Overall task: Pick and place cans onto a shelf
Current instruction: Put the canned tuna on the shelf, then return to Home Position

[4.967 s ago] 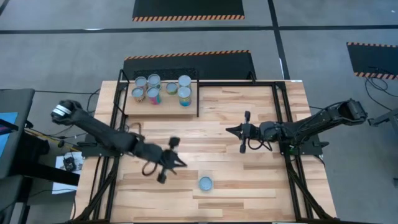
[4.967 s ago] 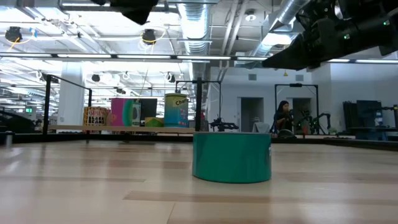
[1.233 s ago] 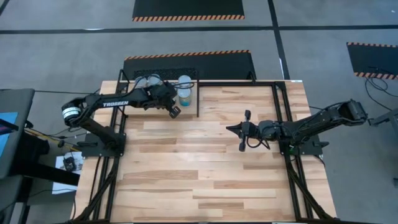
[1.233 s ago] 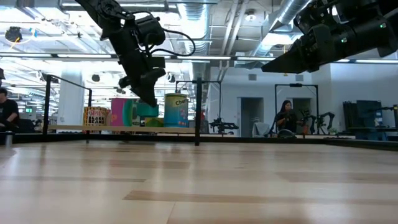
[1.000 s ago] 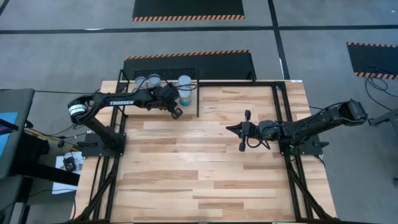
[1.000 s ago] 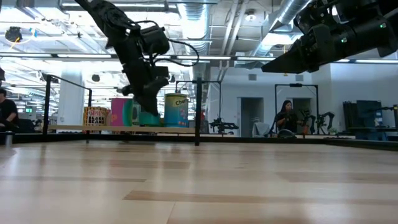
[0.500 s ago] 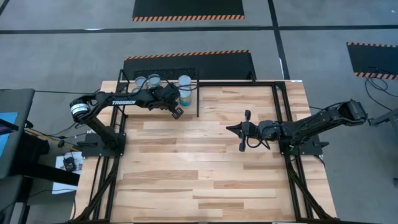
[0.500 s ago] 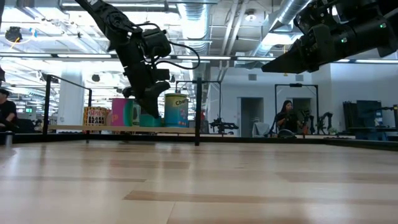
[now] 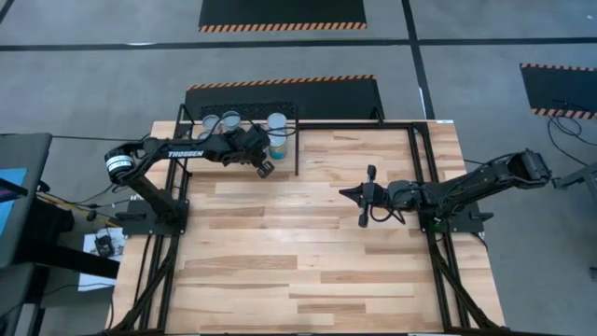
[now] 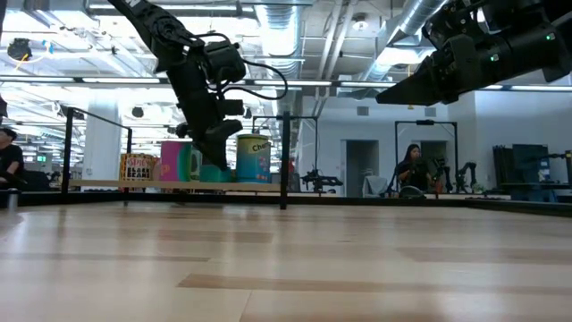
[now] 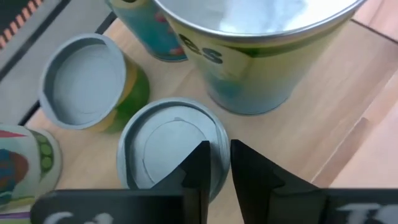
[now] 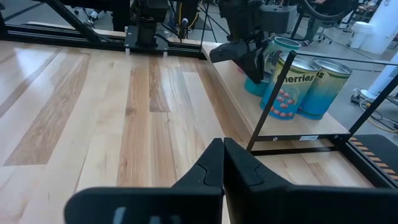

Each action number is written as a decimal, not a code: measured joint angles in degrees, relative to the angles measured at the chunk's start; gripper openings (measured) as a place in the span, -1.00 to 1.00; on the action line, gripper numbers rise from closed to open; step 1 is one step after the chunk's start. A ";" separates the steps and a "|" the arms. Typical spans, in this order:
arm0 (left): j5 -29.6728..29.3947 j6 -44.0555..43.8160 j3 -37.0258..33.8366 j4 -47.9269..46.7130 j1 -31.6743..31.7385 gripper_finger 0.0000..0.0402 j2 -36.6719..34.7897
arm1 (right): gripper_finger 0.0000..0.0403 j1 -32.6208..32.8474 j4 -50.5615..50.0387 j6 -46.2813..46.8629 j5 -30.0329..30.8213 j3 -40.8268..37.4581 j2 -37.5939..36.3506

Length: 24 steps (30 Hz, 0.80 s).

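your left gripper (image 11: 214, 167), fingers pinched on a short teal tin with a pale-blue lid (image 11: 173, 149), sits on the light-wood, black-framed shelf (image 11: 323, 124) among other cans; i'd judge release and lift next, while your right gripper (image 9: 363, 198), pressed together, waits well apart from the shelf.

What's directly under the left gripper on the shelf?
A short can with a pale-blue top stands on the shelf right below the left gripper, beside a green can and a taller one. The fingers cover part of its rim; contact unclear.
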 joint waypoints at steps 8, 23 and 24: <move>-2.14 1.37 0.37 -1.14 0.02 -0.74 -0.02 | -0.92 0.00 0.01 0.00 0.00 0.00 0.00; -5.20 3.86 6.97 -8.92 -2.91 -0.80 -2.06 | -0.91 0.00 -0.02 0.00 -0.02 0.00 0.00; -5.22 3.44 6.97 -10.37 -3.67 -0.83 -2.58 | -0.91 0.00 -0.02 -0.02 0.00 0.00 0.00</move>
